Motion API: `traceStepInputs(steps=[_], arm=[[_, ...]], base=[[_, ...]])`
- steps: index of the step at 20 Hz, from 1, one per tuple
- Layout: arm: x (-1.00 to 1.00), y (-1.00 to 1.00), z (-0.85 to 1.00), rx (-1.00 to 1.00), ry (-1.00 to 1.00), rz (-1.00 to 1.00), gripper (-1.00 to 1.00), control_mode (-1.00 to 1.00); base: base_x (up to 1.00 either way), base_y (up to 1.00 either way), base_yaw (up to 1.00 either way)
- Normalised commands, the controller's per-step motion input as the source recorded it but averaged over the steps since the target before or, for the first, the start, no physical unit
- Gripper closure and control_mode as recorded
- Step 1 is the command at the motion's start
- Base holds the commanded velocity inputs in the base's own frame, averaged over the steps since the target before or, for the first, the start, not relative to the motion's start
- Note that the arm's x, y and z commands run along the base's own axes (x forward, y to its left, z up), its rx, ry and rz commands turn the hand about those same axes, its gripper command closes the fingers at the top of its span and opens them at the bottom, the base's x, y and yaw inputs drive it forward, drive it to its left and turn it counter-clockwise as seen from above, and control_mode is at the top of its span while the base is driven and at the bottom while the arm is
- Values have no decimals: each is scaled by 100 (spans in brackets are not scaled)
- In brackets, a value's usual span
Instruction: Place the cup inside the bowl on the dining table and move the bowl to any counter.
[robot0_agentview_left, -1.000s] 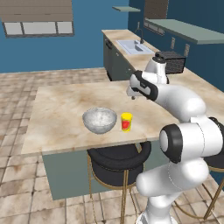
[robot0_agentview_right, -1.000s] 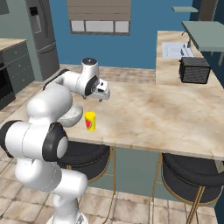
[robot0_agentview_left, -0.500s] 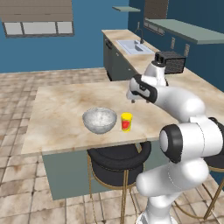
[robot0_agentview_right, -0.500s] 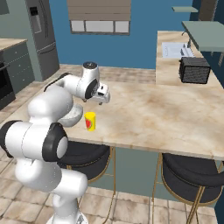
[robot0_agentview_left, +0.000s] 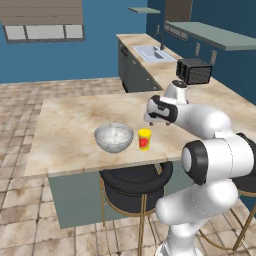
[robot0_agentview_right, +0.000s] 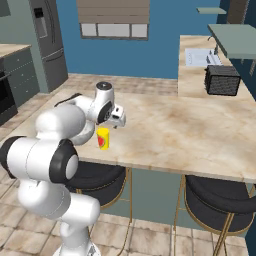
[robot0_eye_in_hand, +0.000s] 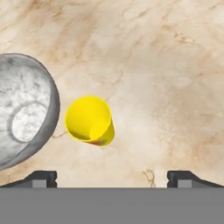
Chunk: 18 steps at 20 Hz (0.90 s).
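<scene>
Cup (robot0_eye_in_hand: 89, 120) upright just beside bowl (robot0_eye_in_hand: 26, 109), near dining table (robot0_agentview_left: 65, 125) front edge | pincer (robot0_eye_in_hand: 111, 176) spread wide above, empty

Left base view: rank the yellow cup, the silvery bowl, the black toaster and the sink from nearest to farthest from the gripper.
1. The small yellow cylindrical cup, on the dining table just below the open gripper.
2. The round speckled silvery-grey bowl, left of the cup.
3. The black box-shaped toaster, on the counter behind.
4. The pale sink, farther back along that counter.
</scene>
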Motion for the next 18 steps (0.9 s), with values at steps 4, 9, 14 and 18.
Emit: traceStepInputs(steps=[4, 9, 14, 18], arm=[[11, 3, -19, 0, 0, 0, -100, -100], [29, 0, 0, 0, 0, 0, -100, -100], [25, 3, 0, 0, 0, 0, -100, -100], [0, 5, 0, 0, 1, 0, -100, -100]], base=[[0, 0, 0], [0, 0, 0], [0, 0, 0], [0, 0, 0]])
